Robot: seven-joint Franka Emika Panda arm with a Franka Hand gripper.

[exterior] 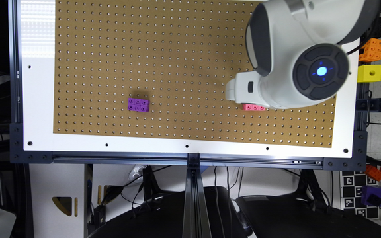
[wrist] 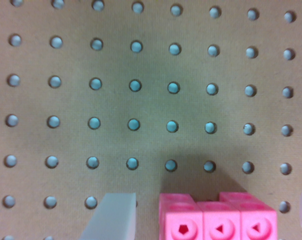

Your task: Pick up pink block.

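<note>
The pink block (exterior: 253, 107) lies on the brown pegboard (exterior: 177, 66) toward the exterior view's right, partly hidden under the white arm. My gripper (exterior: 240, 92) hangs right above it. In the wrist view the pink block (wrist: 218, 220) sits close up between my two pale fingertips (wrist: 111, 217), one on each side with a gap to the block. My gripper (wrist: 207, 216) is open and low over the board, touching nothing.
A purple block (exterior: 138, 105) of the same shape rests on the board toward the exterior view's left. An orange block (exterior: 371, 50) and a yellow block (exterior: 369, 73) sit off the board at the right edge. The white table rim (exterior: 38, 99) frames the pegboard.
</note>
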